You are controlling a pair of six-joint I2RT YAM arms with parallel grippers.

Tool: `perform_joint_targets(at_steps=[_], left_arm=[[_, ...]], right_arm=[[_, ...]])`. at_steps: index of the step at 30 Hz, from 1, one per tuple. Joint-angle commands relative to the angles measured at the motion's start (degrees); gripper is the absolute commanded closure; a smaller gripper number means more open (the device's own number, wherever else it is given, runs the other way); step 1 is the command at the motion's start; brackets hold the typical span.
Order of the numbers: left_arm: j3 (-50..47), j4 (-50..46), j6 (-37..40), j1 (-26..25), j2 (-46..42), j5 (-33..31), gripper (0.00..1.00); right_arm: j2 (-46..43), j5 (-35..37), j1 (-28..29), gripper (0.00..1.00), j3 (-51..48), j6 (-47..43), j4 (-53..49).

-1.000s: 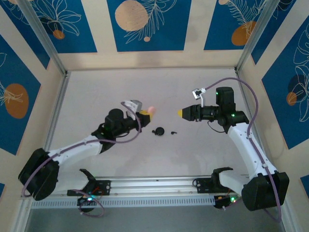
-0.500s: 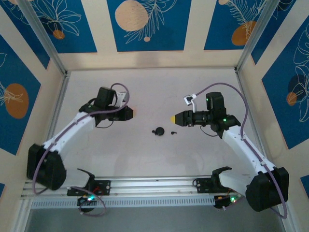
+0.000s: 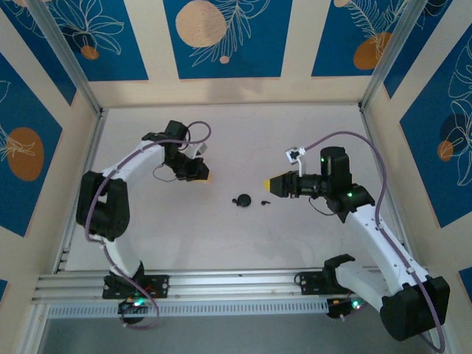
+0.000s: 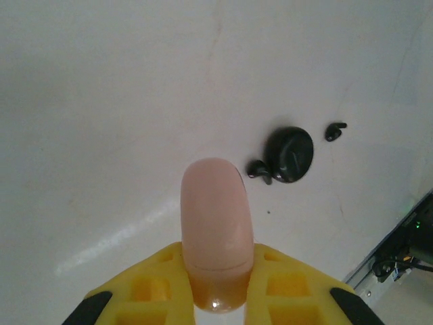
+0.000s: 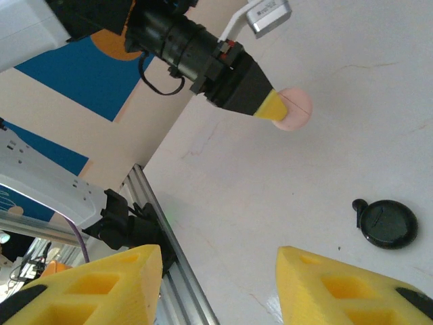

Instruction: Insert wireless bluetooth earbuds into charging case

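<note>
Left gripper: clamped on a pale pink case, out over the left-far part of the table with its tip pointing right.
Pink case, look: smooth, glossy and rounded. From the left wrist it shows edge-on as a thick rounded slab standing up between the yellow fingers. From the right wrist it reads as a flat round disc with a thin seam across it.
Pink case, place: held off the table at the left gripper's tip, to the left of and farther back than the black pieces.
Right gripper: fingers apart with nothing between them, tip pointing left, right of the table's middle.
Black case: a round, coin-like dark disc lying flat near the middle of the table, between the two gripper tips and a little nearer than both.
Loose earbud: a tiny black pebble with a short stub, lying on the table just right of the black case and apart from it, close below the right gripper's tip.
Second earbud: also black and tiny, lying against the black case's left edge and touching it.
Table: plain pale surface with faint scuff lines.
</note>
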Motion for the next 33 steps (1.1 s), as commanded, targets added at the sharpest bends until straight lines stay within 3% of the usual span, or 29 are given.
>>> perform_joint_targets(at_steps=[1,7,26,33], left_arm=[[2.47,-4.04,2.72,1.84,4.29,2.79,0.86],[3.34,-4.79,3.53,4.02,8.95,2.81,0.86],[2.61,-6.07,3.94,8.38,12.25,0.7,0.8],[3.84,-8.4,4.78,9.4,12.78,-2.05,0.69]], right_arm=[[-1.62,1.25,0.38,0.52,-1.33,0.38,-0.54],[-1.09,0.46,0.23,0.52,-1.83,0.27,0.46],[1.14,-0.82,0.2,0.52,-1.73,0.55,4.16],[1.13,-0.81,0.18,0.52,-1.71,0.38,3.81]])
